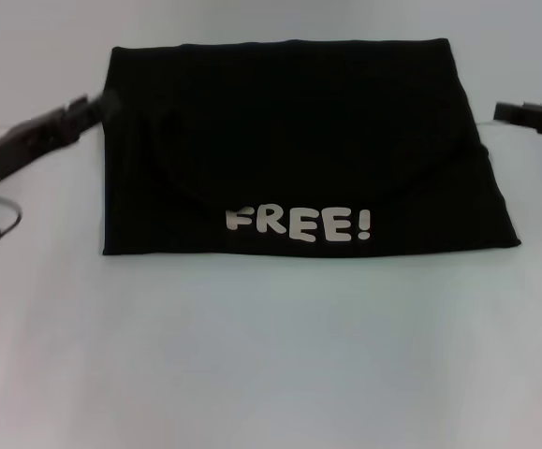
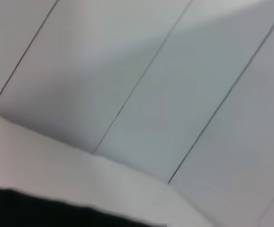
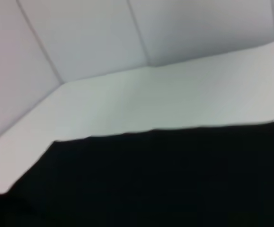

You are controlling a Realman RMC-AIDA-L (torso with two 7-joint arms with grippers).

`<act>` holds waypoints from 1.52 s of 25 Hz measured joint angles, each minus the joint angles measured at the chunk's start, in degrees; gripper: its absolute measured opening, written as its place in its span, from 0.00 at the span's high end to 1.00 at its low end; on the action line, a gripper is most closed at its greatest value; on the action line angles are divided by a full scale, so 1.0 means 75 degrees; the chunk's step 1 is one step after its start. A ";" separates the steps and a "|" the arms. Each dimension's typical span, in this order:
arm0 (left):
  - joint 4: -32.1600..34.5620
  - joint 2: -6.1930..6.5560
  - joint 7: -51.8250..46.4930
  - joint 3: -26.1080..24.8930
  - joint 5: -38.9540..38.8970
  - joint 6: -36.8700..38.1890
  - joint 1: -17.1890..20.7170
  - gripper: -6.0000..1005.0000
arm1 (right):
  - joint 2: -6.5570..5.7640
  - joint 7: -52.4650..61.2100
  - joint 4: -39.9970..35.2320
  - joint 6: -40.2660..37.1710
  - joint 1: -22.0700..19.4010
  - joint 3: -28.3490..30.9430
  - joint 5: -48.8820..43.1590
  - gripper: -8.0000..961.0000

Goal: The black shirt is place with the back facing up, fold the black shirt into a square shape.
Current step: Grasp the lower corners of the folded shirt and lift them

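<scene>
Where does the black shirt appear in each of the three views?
Head view: the black shirt lies folded in the middle, "FREE!" near its front edge.
Left wrist view: only a dark strip at the bottom edge.
Right wrist view: it fills the lower half.
Shared landmark: the white table.

Bright, even, diffuse light, no glare; wrist views v. soft, left arm motion-blurred.

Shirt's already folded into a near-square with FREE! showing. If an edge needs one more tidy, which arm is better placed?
Probably left. The left gripper hovers near the black shirt by its far left corner; the right gripper is off the cloth, clear of its right edge.
</scene>
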 joint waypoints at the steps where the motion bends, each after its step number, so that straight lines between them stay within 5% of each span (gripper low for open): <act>1: 0.0107 -0.0005 0.0101 0.0118 0.0083 0.0018 0.0162 0.37 | -0.0054 0.0089 0.0000 -0.0219 -0.0038 0.0002 -0.0001 0.44; 11: 0.0424 -0.0144 0.0839 0.0482 0.1427 -0.0773 0.0617 0.37 | -0.0270 0.0437 0.0001 -0.1523 -0.0241 -0.0013 -0.0037 0.44; 19: 0.0173 -0.0345 0.0830 0.1921 0.1624 -0.2668 0.0504 0.37 | -0.0247 0.0584 0.0034 -0.1583 -0.0240 0.0021 -0.0041 0.44; 38: -0.0089 -0.0340 0.0813 0.2487 0.1668 -0.2865 0.0376 0.37 | -0.0205 0.0601 0.0035 -0.1281 -0.0237 0.0042 -0.0039 0.44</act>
